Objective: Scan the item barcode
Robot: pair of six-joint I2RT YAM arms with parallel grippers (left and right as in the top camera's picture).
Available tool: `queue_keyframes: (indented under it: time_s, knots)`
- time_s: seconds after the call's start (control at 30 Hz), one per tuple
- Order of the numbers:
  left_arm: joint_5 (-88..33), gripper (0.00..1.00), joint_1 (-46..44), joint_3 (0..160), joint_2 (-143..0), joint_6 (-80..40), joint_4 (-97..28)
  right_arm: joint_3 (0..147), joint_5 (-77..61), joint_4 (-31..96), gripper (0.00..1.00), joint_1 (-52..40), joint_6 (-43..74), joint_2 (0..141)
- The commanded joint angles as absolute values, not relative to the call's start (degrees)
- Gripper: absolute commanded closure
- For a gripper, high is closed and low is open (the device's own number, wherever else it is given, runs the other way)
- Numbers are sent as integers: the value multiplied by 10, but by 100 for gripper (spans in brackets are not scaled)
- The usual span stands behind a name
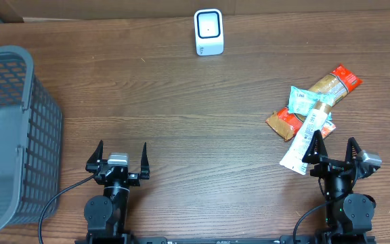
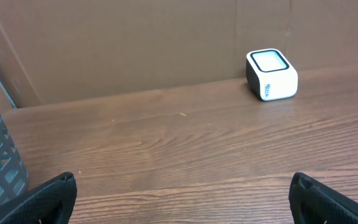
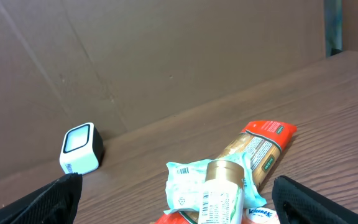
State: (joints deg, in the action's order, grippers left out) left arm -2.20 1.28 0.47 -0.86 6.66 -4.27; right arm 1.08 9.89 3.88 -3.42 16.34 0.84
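Well, wooden table (image 1: 202,122), cardboard backdrop (image 2: 135,43)

place: lab bench staged as a shop checkout | cues: white barcode scanner (image 1: 208,32) on a wooden table (image 1: 181,115) | grey mesh basket (image 1: 9,135) left of scanner | packaged snacks (image 1: 317,108) right of scanner | plain cardboard wall (image 2: 135,43) just behind scanner

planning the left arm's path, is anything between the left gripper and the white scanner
Nothing. Only bare wooden table lies between the left gripper and the scanner, as the overhead and left wrist views both show.
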Motion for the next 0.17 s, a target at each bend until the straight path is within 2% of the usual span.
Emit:
queue_keyframes:
  time_s: [0.0,0.13]
  knots:
    - [-34,0,18,3,-3,75,-42,4,105,36,0,-37,164,2]
    - [-34,0,18,3,-3,75,-42,4,105,36,0,-37,164,2]
